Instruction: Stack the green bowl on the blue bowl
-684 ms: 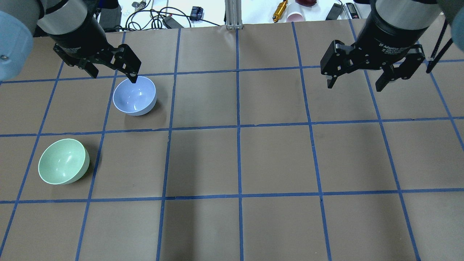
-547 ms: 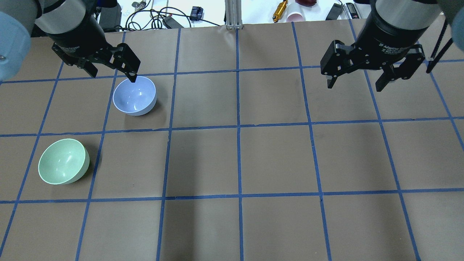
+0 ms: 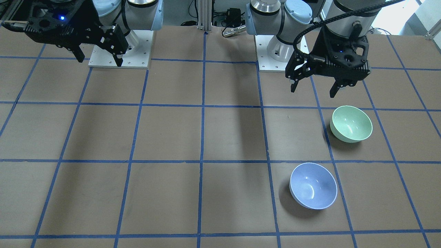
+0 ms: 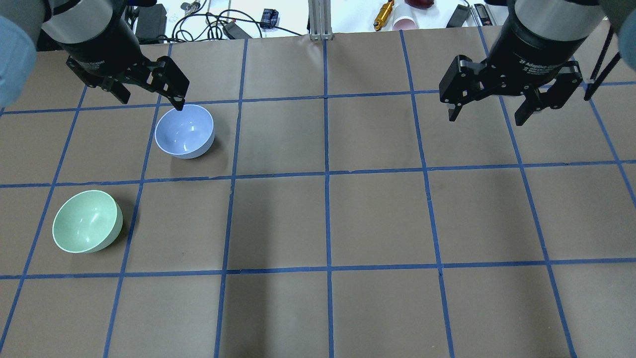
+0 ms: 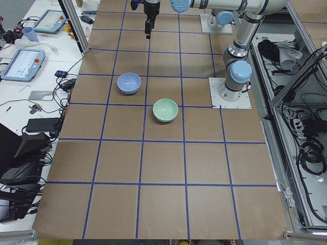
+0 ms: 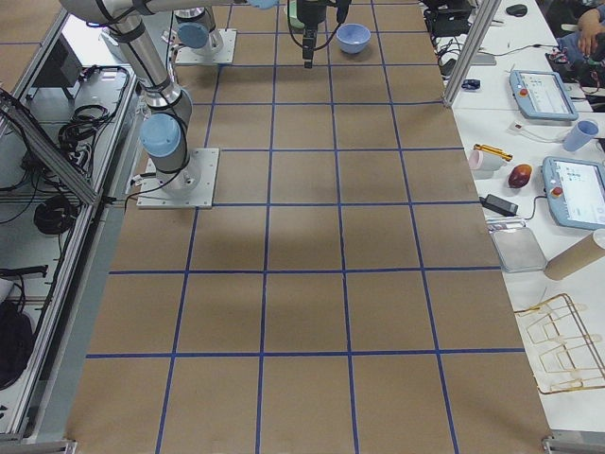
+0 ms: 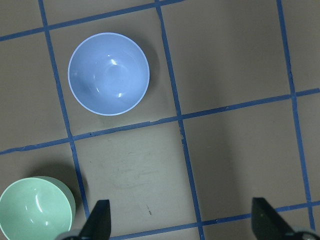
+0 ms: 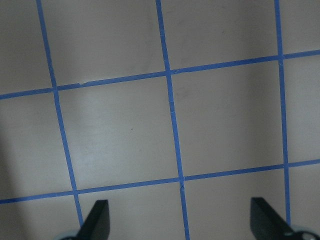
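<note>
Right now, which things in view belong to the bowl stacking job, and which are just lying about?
For the job: green bowl, blue bowl, left gripper (open, nearest both bowls).

Lying about, beyond the table: yellow tool, pink cup, cables.

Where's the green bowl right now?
Overhead view: the green bowl sits upright on the left side of the table, inside a taped square, diagonally left of and nearer the robot than the blue bowl, apart from it.

Left end effector (image 4: pixel 150 102) — hardly moved; one fingertip (image 4: pixel 179 103) now barely overlaps the far rim of the blue bowl (image 4: pixel 184 131).
</note>
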